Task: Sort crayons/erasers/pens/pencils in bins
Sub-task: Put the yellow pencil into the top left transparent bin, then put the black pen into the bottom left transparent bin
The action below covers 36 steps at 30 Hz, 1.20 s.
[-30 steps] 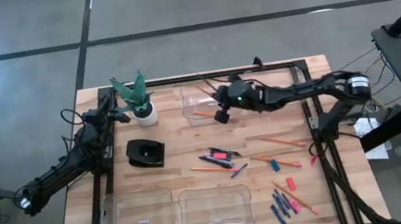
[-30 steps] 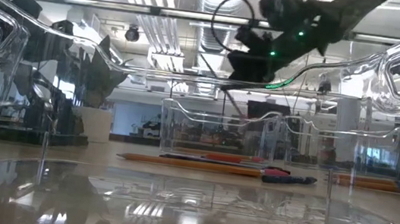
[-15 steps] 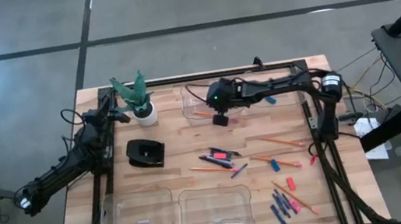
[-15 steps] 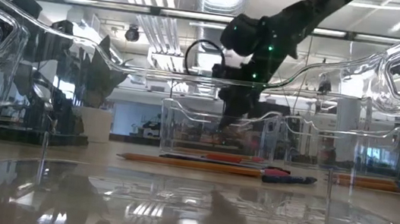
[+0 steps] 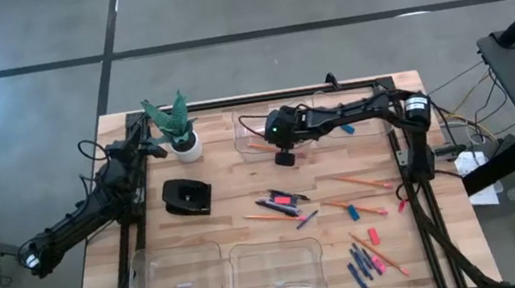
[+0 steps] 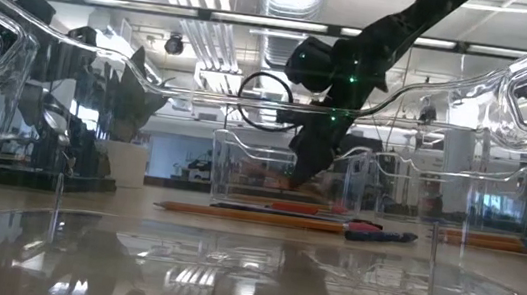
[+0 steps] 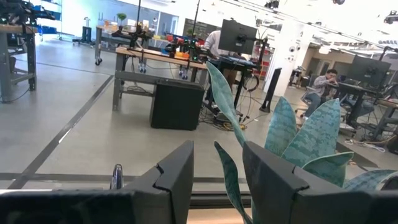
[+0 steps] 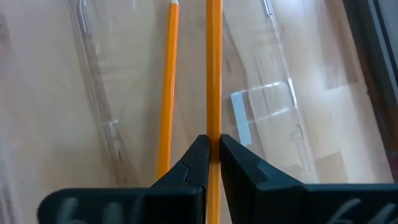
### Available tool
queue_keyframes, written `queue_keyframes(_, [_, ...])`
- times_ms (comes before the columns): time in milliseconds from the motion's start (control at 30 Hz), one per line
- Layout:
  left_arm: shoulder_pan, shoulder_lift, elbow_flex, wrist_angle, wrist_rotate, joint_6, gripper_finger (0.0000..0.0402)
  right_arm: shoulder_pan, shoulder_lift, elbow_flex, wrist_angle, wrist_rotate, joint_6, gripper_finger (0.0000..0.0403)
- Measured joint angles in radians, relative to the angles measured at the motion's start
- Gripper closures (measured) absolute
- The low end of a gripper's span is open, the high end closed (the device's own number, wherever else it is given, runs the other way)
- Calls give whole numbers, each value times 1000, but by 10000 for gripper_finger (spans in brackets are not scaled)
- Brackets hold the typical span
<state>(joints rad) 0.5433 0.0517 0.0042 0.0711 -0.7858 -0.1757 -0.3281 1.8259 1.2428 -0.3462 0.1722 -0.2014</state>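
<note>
My right hand [image 8: 213,152] pinches an orange pencil [image 8: 213,74] over the far clear bin [image 5: 247,125], beside another pencil [image 8: 169,87] lying inside. My left hand [image 7: 214,171], fingers parted, waits by the plant [image 5: 171,121].

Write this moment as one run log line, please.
right gripper: shut on pencil | over far bin | left gripper: open, by plant

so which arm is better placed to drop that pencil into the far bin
The right. Its gripper is already shut on a pencil and sits low over the far bin, where another pencil already lies. The left gripper waits open by the plant, holding nothing.
</note>
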Motion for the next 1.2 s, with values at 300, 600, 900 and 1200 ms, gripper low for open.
queue_keyframes(300, [0,0,0,0,0,0,277,0,2,0,14,2,7,340])
queue_keyframes(600, [0,0,0,0,0,0,277,0,-9,29,4,3,4,291])
queue_keyframes(900, [0,0,0,0,0,1,277,3,-132,78,-107,3,1,276])
queue_keyframes(1200, [0,-2,0,93,-1,131,277,52,-324,58,-183,4,26,293])
